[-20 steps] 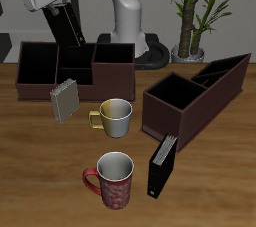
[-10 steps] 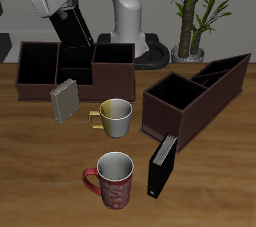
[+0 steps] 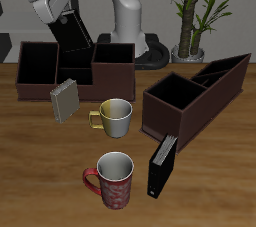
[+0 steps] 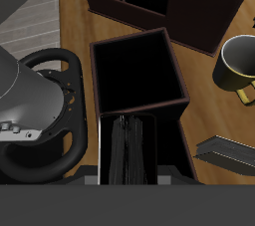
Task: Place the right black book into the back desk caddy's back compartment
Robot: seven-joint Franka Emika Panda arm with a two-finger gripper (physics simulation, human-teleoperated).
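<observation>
Gripper [image 3: 66,23] holds black book [image 3: 76,33] above wooden table [image 3: 40,161]

A grey patterned book [image 3: 65,100] leans at centre left; a cream mug [image 3: 115,118] stands just beside it, mid-frame; a red patterned mug [image 3: 113,178] sits lower centre; a second black book [image 3: 160,165] stands upright lower right; a long narrow caddy [image 3: 195,93] runs diagonally at right; a potted plant [image 3: 195,11] rises upper right, behind the wooden surface [image 3: 40,171].
</observation>
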